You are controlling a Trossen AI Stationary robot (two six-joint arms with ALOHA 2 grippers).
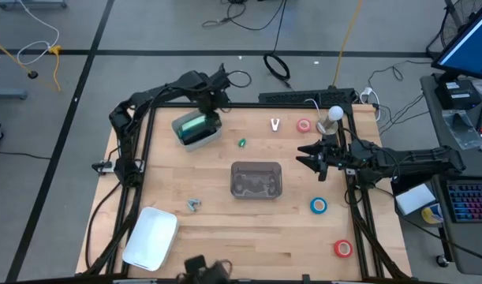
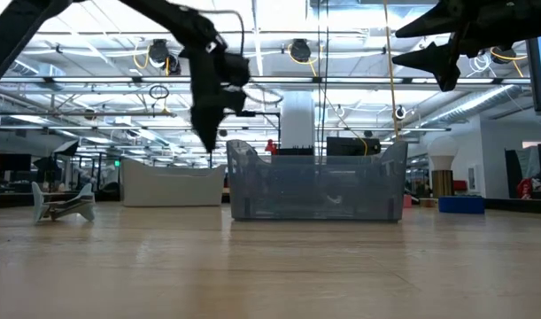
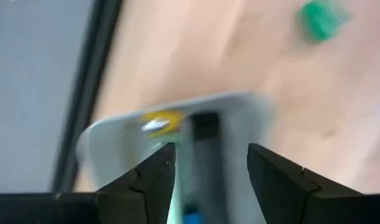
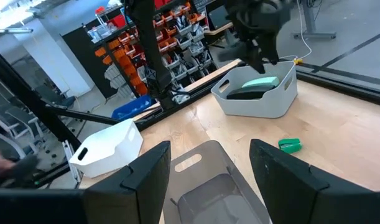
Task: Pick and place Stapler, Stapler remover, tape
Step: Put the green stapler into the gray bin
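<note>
Over at the far left of the tabletop, the left end effector hangs just above a small grey bin with its fingers apart and nothing between them. The stapler lies inside that bin, mint green, so my read is that the stapler step is basically done and this is the release (the left wrist view is too smeared to say more than that the jaws are spread over the bin).

The right end effector waits mid-air on the right side, fingers apart and empty, near a clear tray in the middle.

What's left, I'd guess: the tape rolls, red at the far edge, blue and another red on the right. The right arm sits closest to those, so it'd need to drop down and line up on a ring. A small metal piece near the white bin may be the staple remover, can't tell for sure.

No readable brands or labels anywhere; a yellow sticker inside the grey bin is too blurred to read.
</note>
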